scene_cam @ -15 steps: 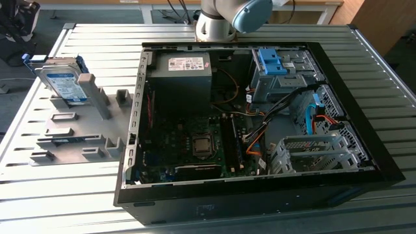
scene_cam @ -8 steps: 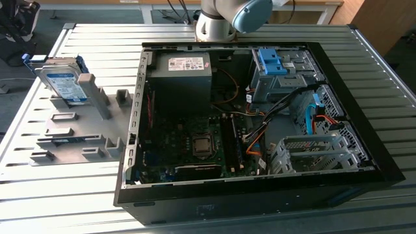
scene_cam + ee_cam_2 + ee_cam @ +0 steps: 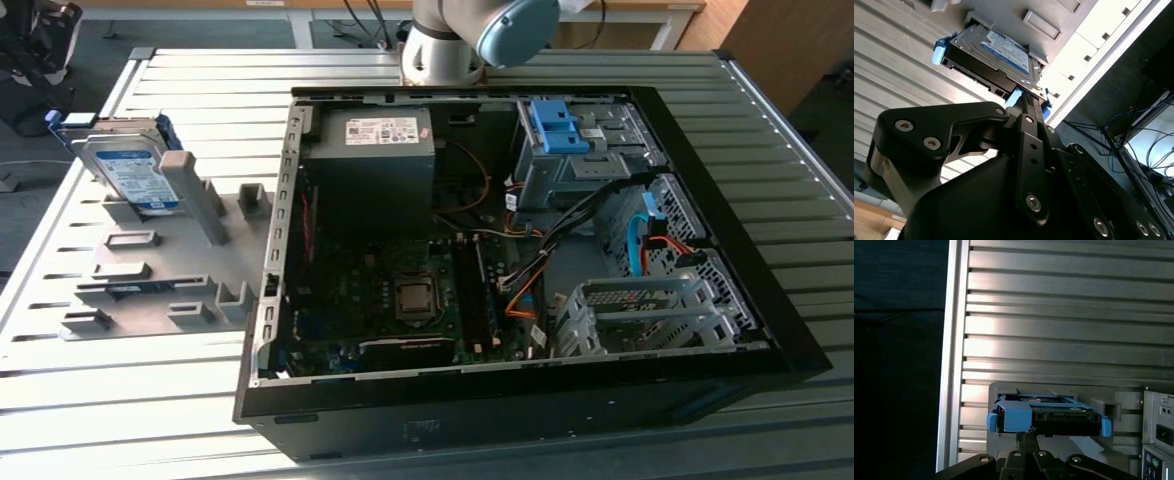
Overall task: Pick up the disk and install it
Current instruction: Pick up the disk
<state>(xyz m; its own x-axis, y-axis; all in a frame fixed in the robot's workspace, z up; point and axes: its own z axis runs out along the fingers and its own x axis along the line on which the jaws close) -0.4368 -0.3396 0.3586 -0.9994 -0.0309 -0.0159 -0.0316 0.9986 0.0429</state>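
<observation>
Black metal links of my pincer [image 3: 1023,436] sit closest to the wrist cameras, and its two tips look pressed together with nothing between them. They point at the disk [image 3: 1049,412] but are not touching it. I see the disk in the exterior view too. It stands on its edge in a grey plastic holder [image 3: 200,200] on the ribbed metal tabletop [image 3: 134,400], off to the exterior view's left of the open black computer case [image 3: 534,420]. The disk is a flat silver box with a white and blue label [image 3: 1004,47] and bright blue rails [image 3: 1014,417] along its sides. I think it is hard and stiff, a bit heavy for how small it is, and it should not be dropped or bumped. Its metal faces look smooth and may slip. I would take hold across the two flat faces near the middle, not on the bendy plastic rails.
</observation>
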